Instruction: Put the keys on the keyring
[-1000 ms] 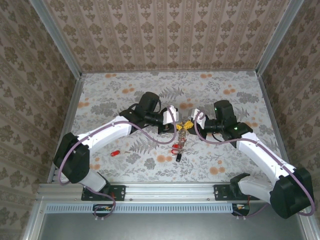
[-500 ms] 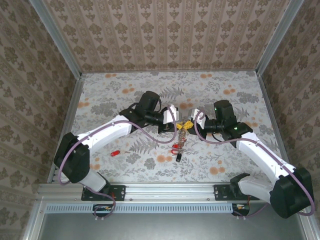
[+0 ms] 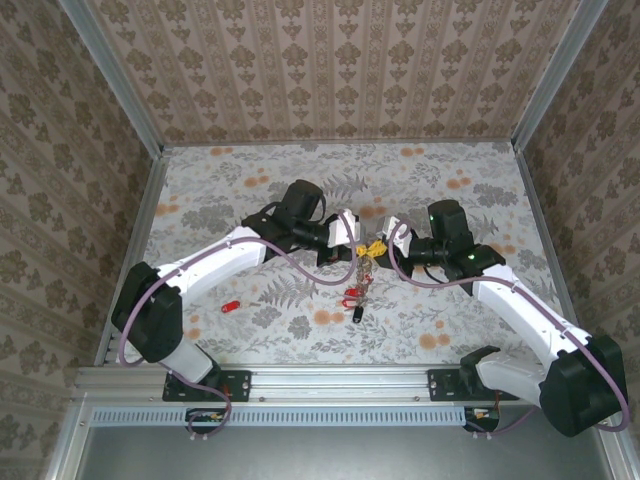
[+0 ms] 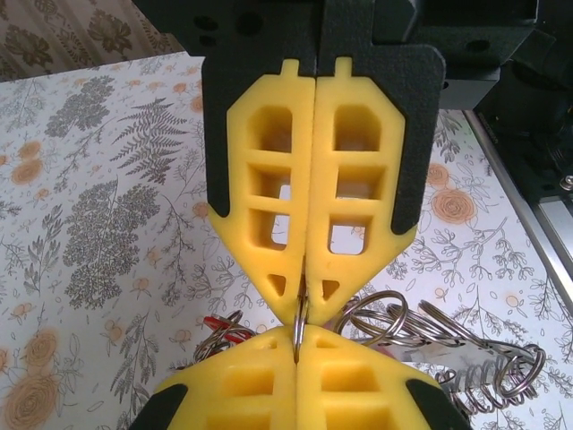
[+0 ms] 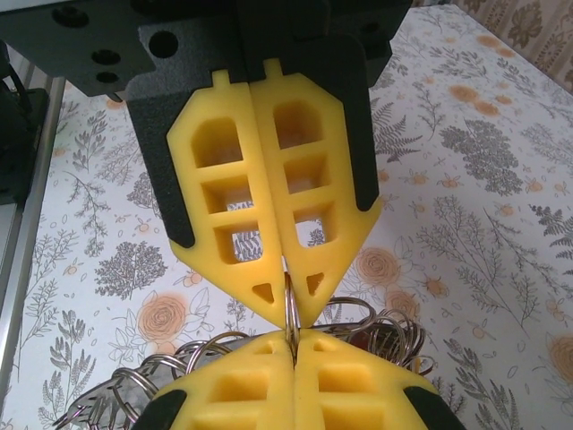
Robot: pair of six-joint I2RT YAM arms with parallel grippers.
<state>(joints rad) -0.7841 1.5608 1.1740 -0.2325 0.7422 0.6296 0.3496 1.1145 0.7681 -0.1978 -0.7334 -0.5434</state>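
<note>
Keyring (image 3: 365, 262) sits mid-table between the two arms, held at its top by both grippers. We see the left gripper (image 4: 304, 303) clenched on one thin wire loop of it, edge-on, right at the fingertips. The right gripper (image 5: 288, 309) is clamped on what looks like the same loop from the opposite side, so the yellow tips meet almost nose to nose. We read that as a two-sided pinch to steady the loop, or to pry its coils apart so a key can slide in; we cannot tell which. More loops (image 4: 387, 313) bunch just beside the pinch. From there the bunch trails toward the arm bases, with a red key (image 3: 350, 298) and a dark key (image 3: 357, 314) at its low end, apparently already on. We cannot tell whether that end rests on the table (image 3: 450, 190) or hangs. A loose key (image 3: 231, 306), red, lies well apart to the left, near the left arm, not yet threaded. With both grippers busy, one would have to let go to fetch it, and the loop could then twist or drop.
</note>
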